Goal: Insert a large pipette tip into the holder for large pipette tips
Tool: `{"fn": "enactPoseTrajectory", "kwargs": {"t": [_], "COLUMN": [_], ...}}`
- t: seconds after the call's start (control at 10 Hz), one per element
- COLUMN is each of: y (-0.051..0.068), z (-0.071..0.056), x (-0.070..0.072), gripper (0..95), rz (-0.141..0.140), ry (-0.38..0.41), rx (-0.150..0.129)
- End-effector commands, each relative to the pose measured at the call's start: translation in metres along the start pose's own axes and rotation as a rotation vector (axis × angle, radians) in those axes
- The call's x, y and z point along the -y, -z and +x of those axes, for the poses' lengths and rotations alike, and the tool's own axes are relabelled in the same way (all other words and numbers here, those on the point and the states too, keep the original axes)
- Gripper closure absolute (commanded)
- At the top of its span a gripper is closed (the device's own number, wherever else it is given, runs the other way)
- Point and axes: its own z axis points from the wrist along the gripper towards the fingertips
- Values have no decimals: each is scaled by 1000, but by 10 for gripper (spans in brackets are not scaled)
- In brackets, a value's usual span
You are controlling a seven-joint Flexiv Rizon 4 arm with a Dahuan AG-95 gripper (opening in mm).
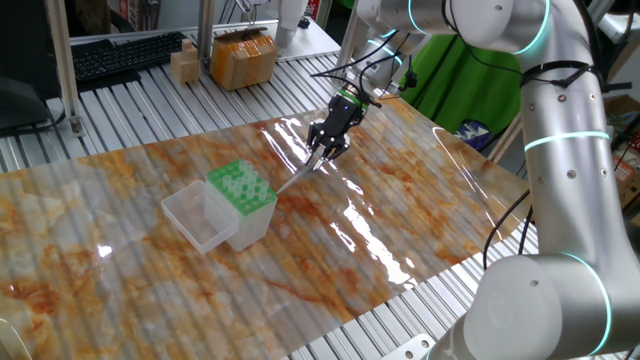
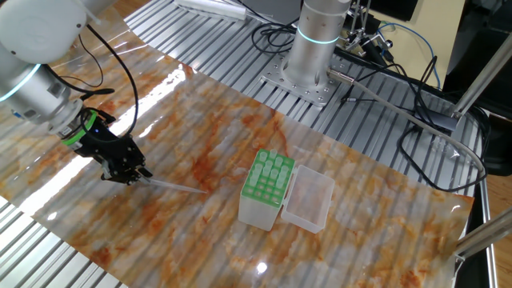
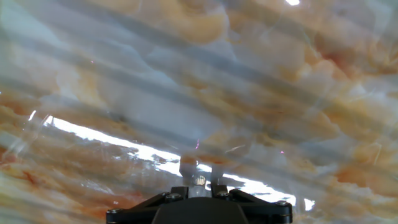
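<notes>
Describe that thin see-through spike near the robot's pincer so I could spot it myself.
Start at the green-topped clear box on the marbled mat. Look toward the black pincer: a slim, whitish translucent cone is held there, wide end at the pincer, point toward the box. Nothing else there is needle-shaped.

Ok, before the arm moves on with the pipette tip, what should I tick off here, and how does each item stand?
1. Grip: the fingers are shut on the wide end of the large pipette tip: ok.
2. Tip off the table: its pointed end sits near the marbled mat; contact: cannot tell.
3. Tip attitude: it lies nearly flat, not upright for insertion: not ok.
4. Holder access: the holder has its clear lid swung open beside it, and the green rack is exposed: ok.
5. Alignment: the tip is off to the side of the rack, not above a hole: not ok.
6. Free holes in the rack: cannot tell.
</notes>
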Motion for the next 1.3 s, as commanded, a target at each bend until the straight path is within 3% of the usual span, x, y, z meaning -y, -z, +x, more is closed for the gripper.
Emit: {"fn": "enactPoseTrajectory", "kwargs": {"t": [0.1,0.6,1.3], "y": [0,1,22], "z": [0,1,16], "x": [0,0,-5], "gripper": [950,950,950], "rz": [-3,-8,19], "ry": [7,17,30], "rx": [-1,5,78]}}
